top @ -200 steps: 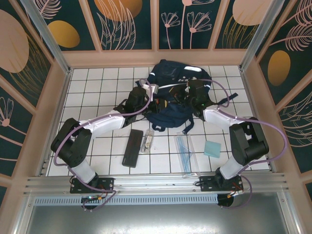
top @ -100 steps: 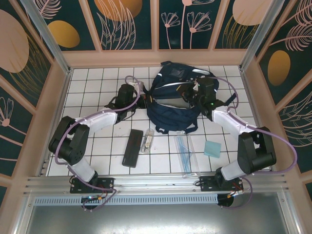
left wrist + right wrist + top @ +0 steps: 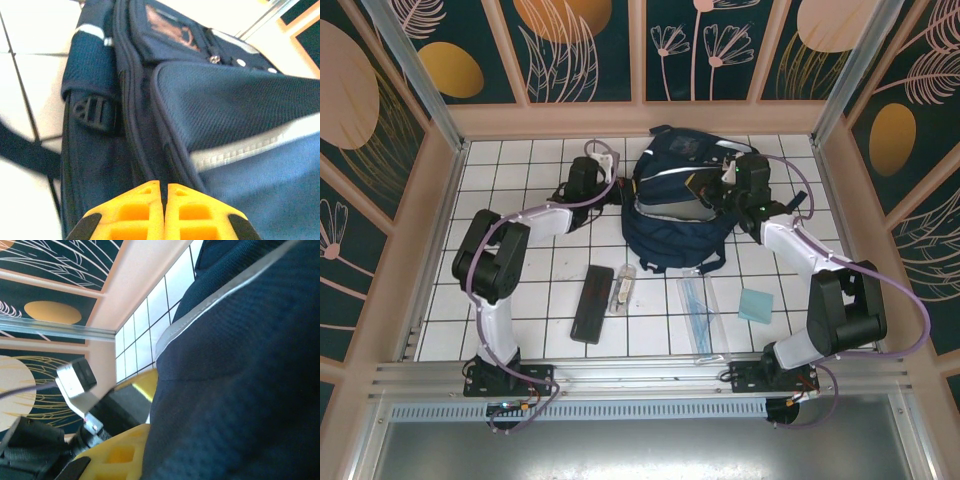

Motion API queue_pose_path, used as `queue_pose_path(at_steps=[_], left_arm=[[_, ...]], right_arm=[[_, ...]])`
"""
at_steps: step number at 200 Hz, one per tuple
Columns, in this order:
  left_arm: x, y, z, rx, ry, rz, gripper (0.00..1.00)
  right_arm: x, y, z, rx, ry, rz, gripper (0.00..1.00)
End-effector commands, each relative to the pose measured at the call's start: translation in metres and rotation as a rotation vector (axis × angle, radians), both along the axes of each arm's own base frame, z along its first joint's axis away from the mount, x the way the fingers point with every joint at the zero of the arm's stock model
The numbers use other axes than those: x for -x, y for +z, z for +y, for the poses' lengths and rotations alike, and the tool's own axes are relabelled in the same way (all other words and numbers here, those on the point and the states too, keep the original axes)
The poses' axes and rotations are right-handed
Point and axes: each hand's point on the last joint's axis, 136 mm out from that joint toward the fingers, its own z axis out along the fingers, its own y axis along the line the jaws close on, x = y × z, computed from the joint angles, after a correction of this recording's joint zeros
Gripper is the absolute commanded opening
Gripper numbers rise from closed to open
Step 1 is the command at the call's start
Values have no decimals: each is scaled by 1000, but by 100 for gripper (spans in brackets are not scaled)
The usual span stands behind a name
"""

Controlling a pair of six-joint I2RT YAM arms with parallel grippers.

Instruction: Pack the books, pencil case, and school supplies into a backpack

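The backpack (image 3: pixel 675 215) has changed most. A second ago it lay bunched low between the two arms. Now it sits in about the same spot, fuller and rounder, with its white stripe running across the top. The left arm (image 3: pixel 495 260) has swung out of the middle and folded at the elbow, so its wrist now reaches the bag's left flank, while the right arm (image 3: pixel 820 270) has drawn the bag's opening apart to the right and stretched out along its right side. I judge this to be a spreading of the bag so that its opening can be reached, with packing itself not yet begun. The left gripper (image 3: pixel 163 186) has its yellow jaws pressed together with only a hairline between them. Nothing shows between them, and they point at the bag's side seam, just short of it. The right gripper (image 3: pixel 708 186) is buried against the bag's upper edge. In the right wrist view navy cloth covers most of the yellow fingers (image 3: pixel 120 455), so I cannot tell whether they are clamped on it. On the white tiles nearer the arm bases the pencil case (image 3: pixel 592 303), the ruler set (image 3: pixel 698 305), the teal pad (image 3: pixel 756 305) and the small clear tube (image 3: pixel 623 288) lie where they did, unpacked.
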Motion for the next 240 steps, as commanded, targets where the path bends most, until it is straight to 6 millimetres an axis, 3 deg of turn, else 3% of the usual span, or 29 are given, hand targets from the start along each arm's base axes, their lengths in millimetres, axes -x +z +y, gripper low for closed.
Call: queue_pose_path(at_steps=[1,30,44,82,139,159,178,196,240], left_arm=[[-39,16,24,-8,32,-133,0],[-43,13,36,-76,2,-115,0],[-52,12,40,-82,17,-133,0],[-78,0,29,-36,12,-95,0],[-93,-47,33,-84,38,9,0],[-106,-40,23,-34,27,6,0],[-121,-21,15,30,32,-31,0],[-137,-10,15,48,71,-67,0],[-171,-19,34,25,225,-53,0]], right_arm=[[21,68,21,-75,193,-157,0],[13,76,0,-38,152,-171,0],[13,81,3,-43,180,-182,0],[13,76,10,-57,212,-165,0],[21,91,16,-72,278,-201,0],[24,90,24,-115,327,-180,0],[25,83,26,-128,343,-152,0],[25,82,26,-126,344,-148,0],[24,85,26,-122,338,-155,0]])
